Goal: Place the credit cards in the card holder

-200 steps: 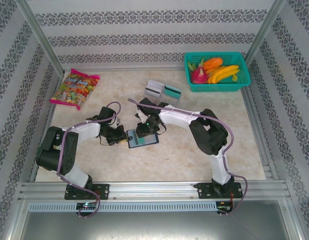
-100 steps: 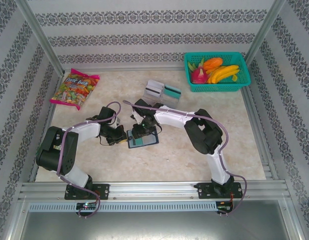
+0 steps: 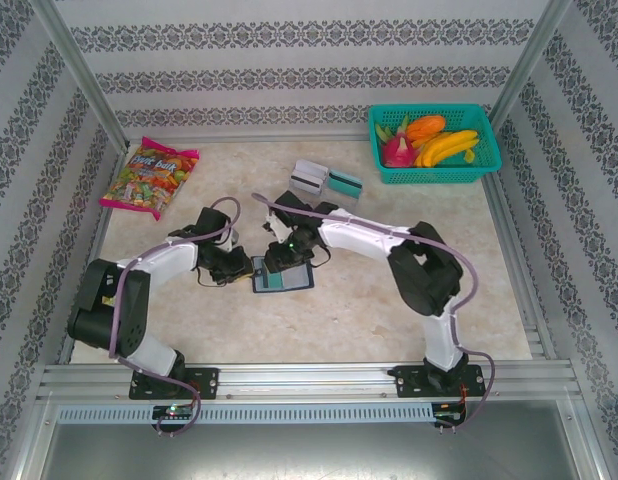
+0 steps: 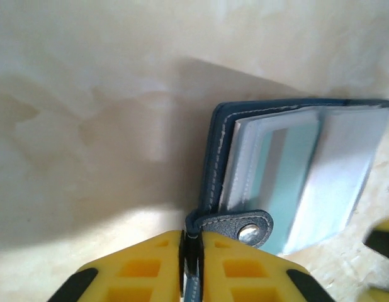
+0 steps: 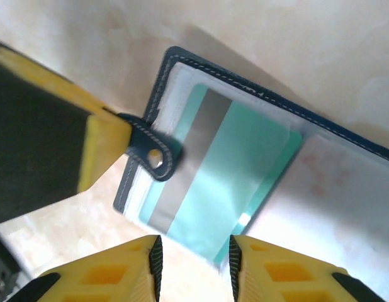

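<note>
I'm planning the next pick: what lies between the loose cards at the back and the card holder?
The right arm's wrist crosses that stretch between the loose cards and the card holder, seen in the top view.

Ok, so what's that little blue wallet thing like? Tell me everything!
The card holder is a small navy folding wallet, leather-looking with pale stitching, lying open on the table. A teal card with a grey stripe sits inside a clear inner sleeve, poking past one edge. The left end effector pinches its snap tab.
</note>
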